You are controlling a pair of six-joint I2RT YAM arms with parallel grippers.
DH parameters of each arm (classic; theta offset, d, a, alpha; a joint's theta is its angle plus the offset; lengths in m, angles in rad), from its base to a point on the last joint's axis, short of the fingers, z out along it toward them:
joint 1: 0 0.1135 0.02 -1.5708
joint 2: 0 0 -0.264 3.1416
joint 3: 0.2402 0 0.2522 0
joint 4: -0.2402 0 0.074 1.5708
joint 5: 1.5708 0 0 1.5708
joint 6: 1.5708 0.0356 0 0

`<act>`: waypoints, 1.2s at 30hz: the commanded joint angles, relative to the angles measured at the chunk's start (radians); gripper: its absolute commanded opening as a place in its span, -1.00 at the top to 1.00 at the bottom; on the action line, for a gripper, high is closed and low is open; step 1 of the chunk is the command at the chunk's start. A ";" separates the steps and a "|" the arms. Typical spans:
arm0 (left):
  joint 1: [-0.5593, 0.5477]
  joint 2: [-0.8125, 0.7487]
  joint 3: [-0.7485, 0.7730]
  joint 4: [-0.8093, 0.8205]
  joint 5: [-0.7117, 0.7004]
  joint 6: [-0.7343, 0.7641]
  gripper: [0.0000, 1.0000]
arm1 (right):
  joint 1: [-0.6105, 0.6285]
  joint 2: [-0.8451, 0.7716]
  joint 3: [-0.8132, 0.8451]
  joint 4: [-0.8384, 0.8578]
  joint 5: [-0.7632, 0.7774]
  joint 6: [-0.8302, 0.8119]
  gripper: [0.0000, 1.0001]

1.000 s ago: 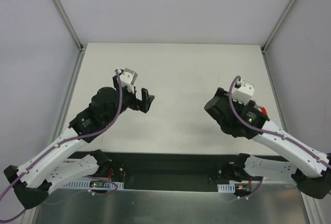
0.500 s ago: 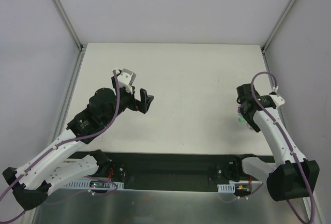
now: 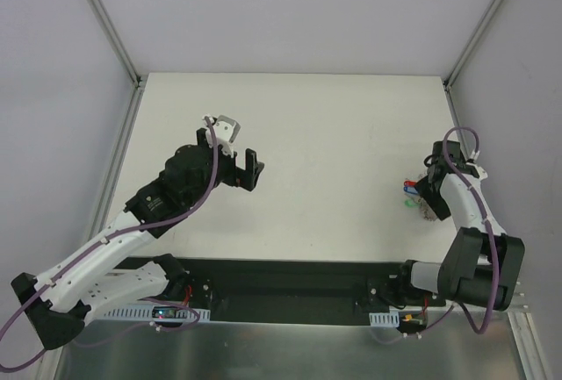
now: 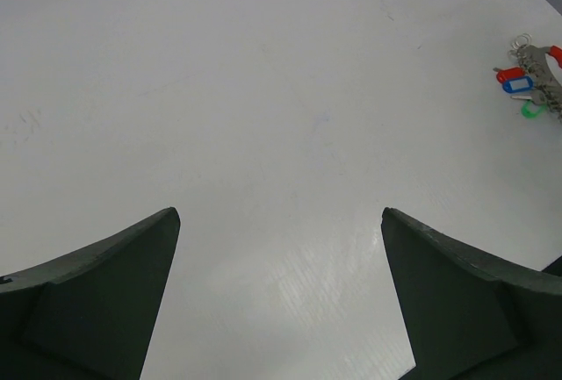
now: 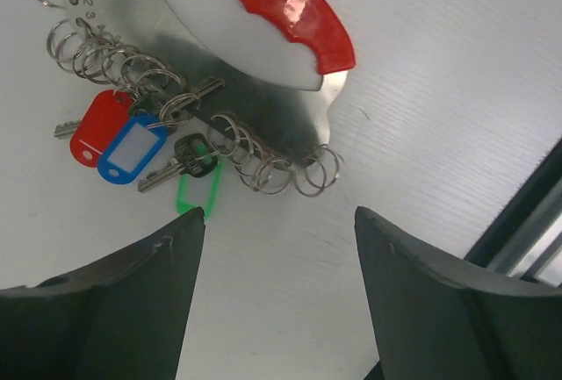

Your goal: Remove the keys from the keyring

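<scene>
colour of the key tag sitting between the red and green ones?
Blue tag, white window; clearest in the right wrist view.

The keyring point(image 5: 290, 3) lies on the counter point(image 3: 334, 125) near its right edge, with the keys point(image 5: 189, 154) bunched at its left side. The right fingers point(image 5: 114, 301) hang over it. The left fingers point(image 3: 253, 169) are well apart, left of centre.

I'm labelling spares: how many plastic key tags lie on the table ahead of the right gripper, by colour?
Red oval plastic key tag: 1
Blue plastic key tag with a white insert: 1
Green see-through plastic key tag: 1
Total: 3
</scene>
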 commanded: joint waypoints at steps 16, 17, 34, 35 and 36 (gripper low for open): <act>-0.009 -0.012 -0.029 0.053 -0.121 0.086 -0.98 | -0.101 0.296 0.084 0.298 -0.291 -0.349 -0.36; -0.009 -0.013 -0.029 0.053 -0.112 0.088 -0.98 | -0.101 0.307 0.095 0.301 -0.293 -0.355 -0.33; -0.009 -0.092 -0.033 0.053 -0.036 0.060 -0.98 | 0.105 0.310 0.132 0.304 -0.512 -0.467 0.21; -0.010 -0.095 -0.032 0.053 -0.035 0.057 -0.98 | 0.155 0.305 0.130 0.308 -0.517 -0.462 0.21; -0.009 -0.096 -0.033 0.054 -0.033 0.056 -0.98 | 0.172 0.302 0.130 0.311 -0.515 -0.450 0.21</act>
